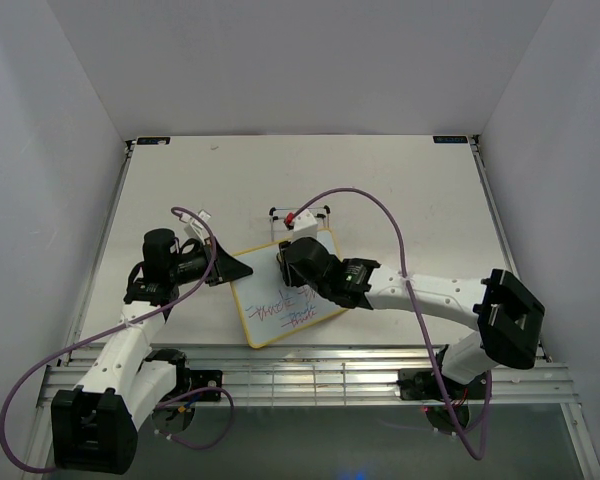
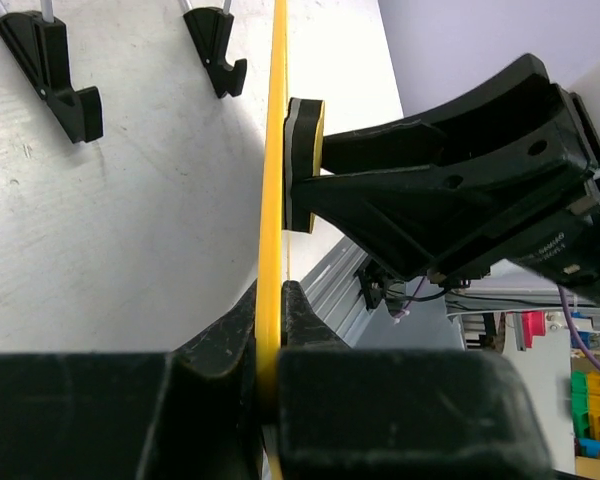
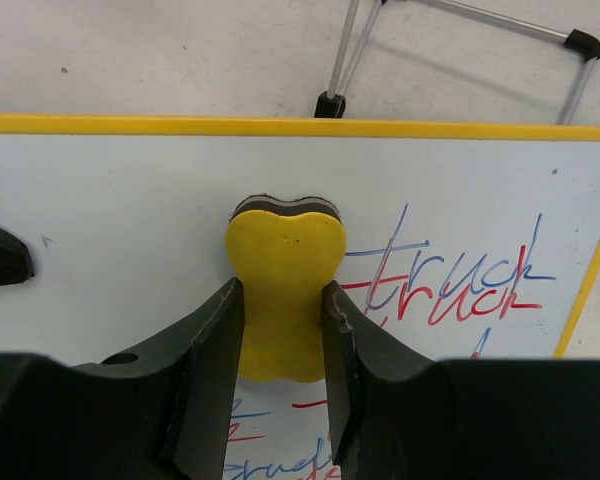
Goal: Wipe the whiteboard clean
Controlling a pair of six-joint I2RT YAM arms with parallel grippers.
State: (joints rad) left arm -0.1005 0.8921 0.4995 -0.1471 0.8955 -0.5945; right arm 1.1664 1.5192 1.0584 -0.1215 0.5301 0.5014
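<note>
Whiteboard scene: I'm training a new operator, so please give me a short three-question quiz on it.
1. True or false: the left hand is shut on the whiteboard rim.
2. What does the right hand hold? A) marker B) eraser C) cloth
3. Fill in: the word written in red and blue on the board is ____.

Key: 1 true; 2 B; 3 truck.
</note>
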